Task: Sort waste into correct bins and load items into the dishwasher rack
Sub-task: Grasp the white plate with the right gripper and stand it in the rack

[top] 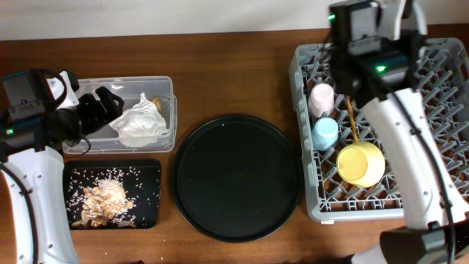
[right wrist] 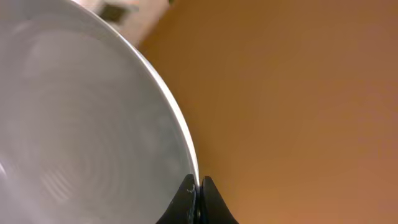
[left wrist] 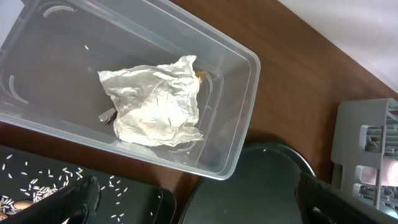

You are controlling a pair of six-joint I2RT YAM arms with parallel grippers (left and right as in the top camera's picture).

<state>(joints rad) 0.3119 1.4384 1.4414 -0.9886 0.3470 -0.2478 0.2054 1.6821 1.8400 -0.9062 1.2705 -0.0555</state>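
Here, right pincer [right wrist: 198,190] grips the pale plate [right wrist: 81,124]; left pincer [left wrist: 199,191] gapes over the clear tub [left wrist: 246,87].

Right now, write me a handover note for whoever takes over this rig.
Left gripper: open, empty, above the clear tub.
Right gripper: shut on the rim of the pale plate, its arm above the dishwasher rack.
Done: crumpled wrapper in the tub; food scraps on the black rectangular tray; pink cup, blue cup, yellow bowl and chopsticks in the rack.
Left: set the plate into the rack.
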